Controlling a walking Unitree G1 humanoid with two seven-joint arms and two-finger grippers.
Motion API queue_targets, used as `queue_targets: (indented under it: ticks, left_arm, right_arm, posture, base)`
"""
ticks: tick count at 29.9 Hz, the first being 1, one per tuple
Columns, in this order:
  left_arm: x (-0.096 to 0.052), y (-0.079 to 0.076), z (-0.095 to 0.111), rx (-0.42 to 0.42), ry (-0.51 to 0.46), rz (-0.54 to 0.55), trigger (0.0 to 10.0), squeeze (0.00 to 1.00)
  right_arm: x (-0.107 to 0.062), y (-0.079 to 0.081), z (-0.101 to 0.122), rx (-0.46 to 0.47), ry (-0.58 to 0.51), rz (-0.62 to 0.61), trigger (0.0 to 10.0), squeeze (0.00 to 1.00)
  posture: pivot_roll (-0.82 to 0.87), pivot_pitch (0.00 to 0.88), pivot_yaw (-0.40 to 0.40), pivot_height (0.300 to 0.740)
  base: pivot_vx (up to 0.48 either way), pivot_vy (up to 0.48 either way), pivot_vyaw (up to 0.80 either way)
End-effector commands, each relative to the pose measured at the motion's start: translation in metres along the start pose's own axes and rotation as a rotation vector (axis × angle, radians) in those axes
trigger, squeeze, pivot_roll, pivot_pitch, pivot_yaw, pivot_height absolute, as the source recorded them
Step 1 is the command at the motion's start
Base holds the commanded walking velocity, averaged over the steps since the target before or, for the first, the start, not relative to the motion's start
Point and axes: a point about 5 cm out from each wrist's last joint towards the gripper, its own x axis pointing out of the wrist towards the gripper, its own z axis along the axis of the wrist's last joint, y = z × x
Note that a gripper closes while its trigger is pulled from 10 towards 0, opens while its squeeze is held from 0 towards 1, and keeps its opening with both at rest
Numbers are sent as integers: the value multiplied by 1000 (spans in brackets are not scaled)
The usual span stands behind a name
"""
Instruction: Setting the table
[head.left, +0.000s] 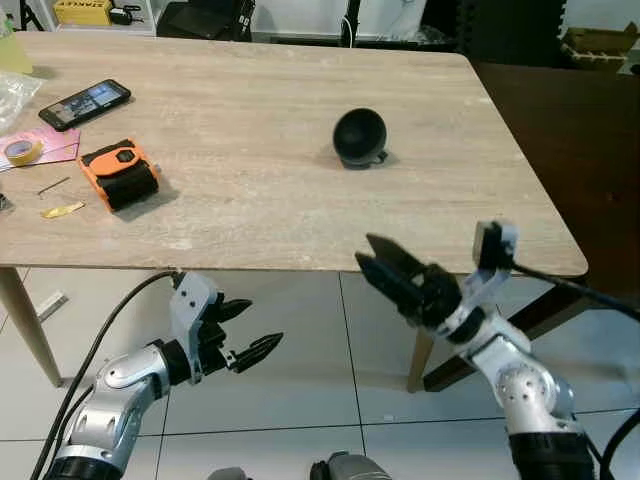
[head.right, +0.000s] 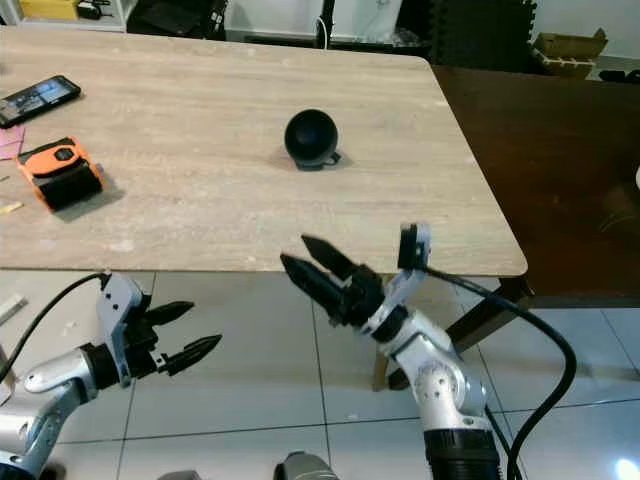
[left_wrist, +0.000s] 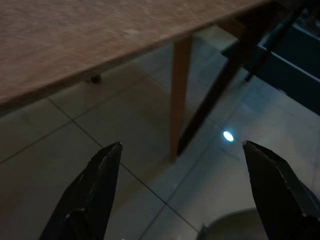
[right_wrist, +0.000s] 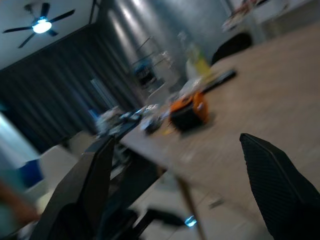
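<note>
Where the black fingers reach forward, a wood-grain table (head.left: 250, 190) ahead of and above them, over a tiled floor (head.left: 300, 360). Silver left arm (head.left: 120, 385) low, short of the table's near edge; left gripper (head.left: 247, 330) spread open and empty, tips well below the tabletop. Right gripper (head.left: 375, 262) raised higher, tips just at the near edge, fingers apart, gripping nothing. Black cup standing upright on the table, well beyond the right fingertips and slightly to their left, untouched. Orange-and-black device (head.left: 120, 174) farther out and left, beyond the left fingertips. Phone (head.left: 84, 103) past that, nearer the far left side. Roll of tape (head.left: 22, 151) on pink paper at the left edge, well apart from both grippers. Small gold object (head.left: 62, 210), perhaps a clip, too small to tell, just left of the device. Blurred right wrist view, with the device between its two spread fingers (right_wrist: 280, 185).
</note>
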Motion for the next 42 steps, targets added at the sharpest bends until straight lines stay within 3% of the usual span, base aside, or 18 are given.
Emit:
queue_targets:
  ticks: [1,3,7,9,10,13,15,18,19,20,22,30,32,38,40,42]
  left_arm:
    - [0,-6,-5,-5,40,-30,10000,0]
    - [1,-10,2,-18,33,-36,10000,0]
    - [3,-12,16,-18,0,-70,10000,0]
    - [4,-14,30,-32,-51,-89,10000,0]
    - [5,-15,47,-34,-112,-108,10000,0]
    - [10,-14,62,-20,-177,-91,10000,0]
    - [18,-8,84,-4,-282,-8,10000,0]
    - [26,3,105,-27,-402,123,10000,0]
    - [26,3,105,-27,-402,123,10000,0]
    - [33,28,109,-7,-351,397,10000,0]
    - [39,34,112,144,-297,505,10000,0]
    - [52,25,113,199,-280,500,10000,0]
    - [54,26,112,160,-288,552,10000,0]
    - [55,35,109,115,-293,656,10000,0]
    - [50,50,94,141,-195,801,10000,0]
    - [48,53,93,120,-201,822,10000,0]
  right_arm:
    - [1,-4,10,-62,-38,-62,10000,0]
    - [4,-9,25,-40,-114,-127,10000,0]
    - [4,-17,34,-60,-159,-203,10000,0]
    - [3,-25,39,-99,-178,-293,10000,0]
    - [0,-36,43,-145,-193,-414,10000,0]
    - [-3,-44,48,-168,-245,-506,10000,0]
    - [-7,-51,55,-177,-307,-590,10000,0]
    - [-7,-53,55,-292,-259,-655,10000,0]
    - [-7,-53,55,-292,-259,-655,10000,0]
    - [-5,-54,46,-372,-171,-683,10000,0]
    - [-5,-55,34,-441,-97,-721,10000,0]
    - [4,-50,18,-490,-50,-714,10000,0]
    - [10,-46,6,-508,15,-663,10000,0]
    - [12,-43,-6,-537,63,-636,10000,0]
    - [10,-43,-15,-559,102,-633,10000,0]
    - [10,-44,-16,-555,109,-632,10000,0]
  posture:
    - [86,51,-30,740]
    - [89,50,-31,740]
    - [89,50,-31,740]
    - [90,51,-33,740]
    - [90,51,-34,740]
    - [90,51,-33,740]
    - [92,51,-33,740]
    - [92,51,-33,740]
    - [92,51,-33,740]
    - [84,49,-33,740]
    - [88,45,-34,740]
    - [78,43,-29,740]
    - [69,41,-30,740]
    - [66,39,-44,740]
    - [65,36,-49,740]
    - [63,35,-50,740]
  base:
    - [0,0,0]
    - [0,0,0]
    - [0,0,0]
    - [0,0,0]
    - [0,0,0]
    - [0,0,0]
    - [0,0,0]
    - [0,0,0]
    - [0,0,0]
    - [0,0,0]
    - [0,0,0]
    - [0,0,0]
    - [0,0,0]
    - [0,0,0]
    - [0,0,0]
    - [0,0,0]
